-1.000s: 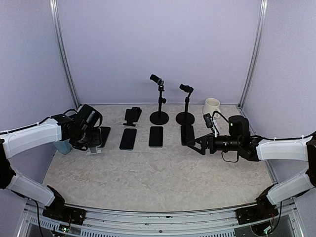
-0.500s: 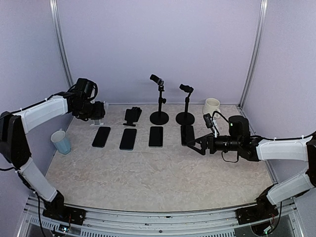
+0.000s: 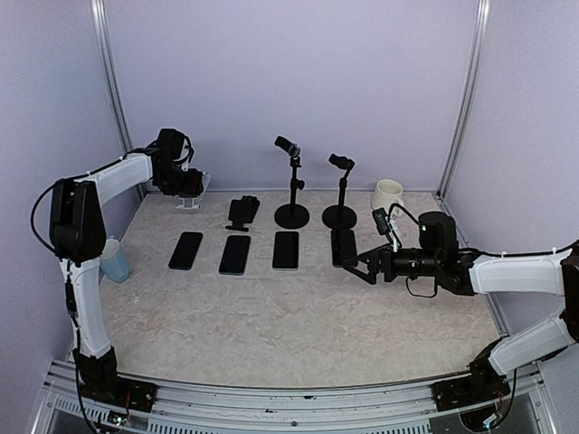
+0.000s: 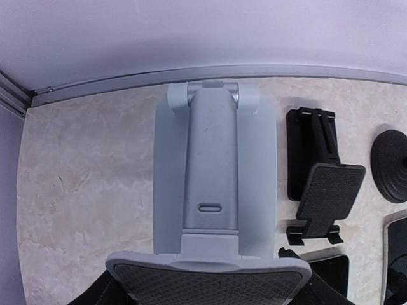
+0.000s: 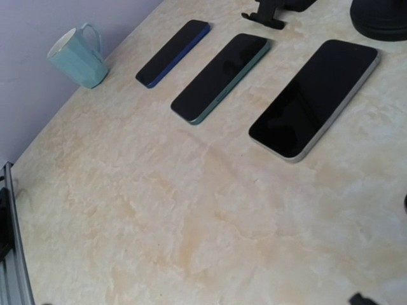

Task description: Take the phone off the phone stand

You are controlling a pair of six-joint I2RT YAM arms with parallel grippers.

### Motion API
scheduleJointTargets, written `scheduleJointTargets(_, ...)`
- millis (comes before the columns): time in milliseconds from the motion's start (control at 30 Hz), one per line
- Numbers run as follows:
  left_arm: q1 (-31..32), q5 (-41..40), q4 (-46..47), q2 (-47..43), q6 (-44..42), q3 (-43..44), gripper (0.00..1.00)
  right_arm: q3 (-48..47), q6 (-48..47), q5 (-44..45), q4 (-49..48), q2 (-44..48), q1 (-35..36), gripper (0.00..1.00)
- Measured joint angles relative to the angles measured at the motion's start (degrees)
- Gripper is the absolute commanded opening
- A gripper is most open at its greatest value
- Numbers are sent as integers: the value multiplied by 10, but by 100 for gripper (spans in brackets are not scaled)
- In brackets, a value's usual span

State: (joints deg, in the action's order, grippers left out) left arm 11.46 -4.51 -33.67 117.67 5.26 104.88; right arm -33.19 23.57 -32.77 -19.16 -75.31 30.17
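right claw (image 3: 355, 261): low at the table's (image 3: 271, 316) 3 o'clock side; open and empty
phones: four, flat in a row, long axes 12-to-6; left phone (image 3: 185, 250) judged the one taken off
relation: it lies at 6 o'clock from the left claw (image 3: 187, 188), the nearer arm
mugs: two, teal mug (image 3: 113, 262), cream mug (image 3: 387, 193)
stands: four, three black stands (image 3: 242, 212)
left claw: clenched on the white stand (image 4: 213, 184), phoneless, far at 11 o'clock
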Motion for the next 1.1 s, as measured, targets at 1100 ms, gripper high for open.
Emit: scheduleJointTargets(1100,-38,41,-23,231,-30,165,52,-17,-2,-2,18,-30,0,100)
